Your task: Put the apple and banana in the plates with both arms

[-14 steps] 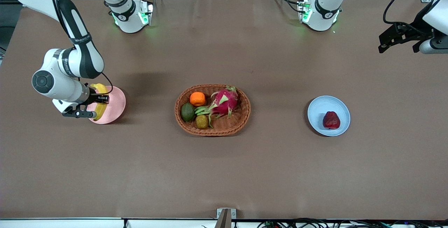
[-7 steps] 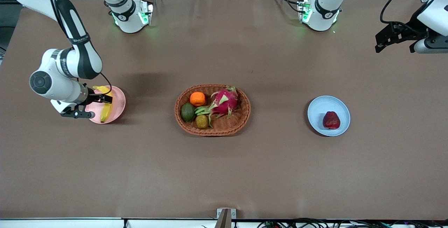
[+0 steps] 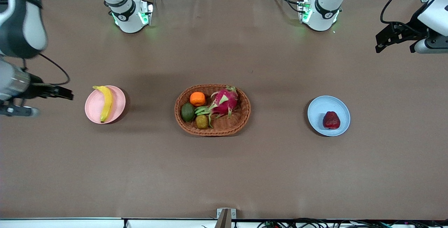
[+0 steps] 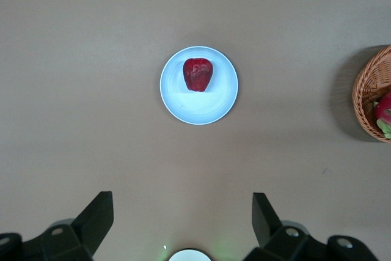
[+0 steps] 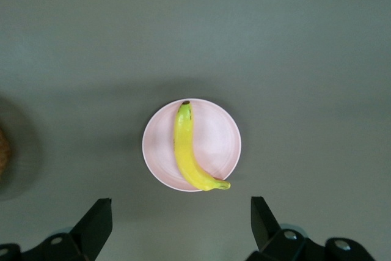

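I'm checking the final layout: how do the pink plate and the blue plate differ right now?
The pink plate holds the banana, whose tips overhang its rim; the blue plate holds the apple, well inside its rim. The pink plate sits toward the right arm's end, the blue plate toward the left arm's. Both are small, round, and beside the basket.

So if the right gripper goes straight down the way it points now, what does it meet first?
Probably the banana or its plate: the open right gripper hangs high above the pale pink round plate holding the long yellow banana.
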`<state>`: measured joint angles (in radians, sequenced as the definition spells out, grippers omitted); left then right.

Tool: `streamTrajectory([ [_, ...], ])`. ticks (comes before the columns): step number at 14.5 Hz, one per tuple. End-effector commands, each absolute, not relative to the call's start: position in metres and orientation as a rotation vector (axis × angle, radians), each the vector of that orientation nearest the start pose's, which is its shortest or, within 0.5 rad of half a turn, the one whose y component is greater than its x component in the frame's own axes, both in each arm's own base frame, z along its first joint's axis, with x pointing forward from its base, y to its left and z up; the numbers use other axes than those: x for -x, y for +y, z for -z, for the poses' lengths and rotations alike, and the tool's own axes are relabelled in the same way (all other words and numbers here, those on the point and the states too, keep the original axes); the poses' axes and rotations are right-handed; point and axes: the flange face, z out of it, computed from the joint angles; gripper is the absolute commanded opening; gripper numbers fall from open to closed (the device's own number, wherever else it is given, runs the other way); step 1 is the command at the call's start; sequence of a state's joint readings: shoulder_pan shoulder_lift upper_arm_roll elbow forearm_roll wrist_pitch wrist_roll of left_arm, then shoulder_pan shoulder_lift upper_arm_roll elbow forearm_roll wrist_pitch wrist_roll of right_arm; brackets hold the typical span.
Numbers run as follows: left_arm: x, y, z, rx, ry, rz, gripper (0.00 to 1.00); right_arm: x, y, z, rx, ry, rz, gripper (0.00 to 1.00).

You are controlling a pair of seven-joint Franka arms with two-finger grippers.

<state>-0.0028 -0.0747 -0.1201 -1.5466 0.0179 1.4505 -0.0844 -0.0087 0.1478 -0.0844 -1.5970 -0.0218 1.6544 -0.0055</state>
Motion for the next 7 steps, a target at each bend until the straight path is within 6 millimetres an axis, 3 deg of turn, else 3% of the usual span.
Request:
streamTrajectory([
  [1,-0.511,-0.064,-0.67,3.098,0.048,-0.006,1.0,-0.604,-0.065,-0.579,3.172,0.175,-0.074,1.0],
  [4,-0.514,-0.063,-0.668,3.099,0.044,-0.008,1.0,-0.604,-0.083,-0.604,3.165,0.207,0.011,1.0],
  [7,-0.514,-0.063,-0.67,3.099,0.041,-0.003,1.0,-0.604,-0.082,-0.615,3.152,0.211,0.045,1.0],
])
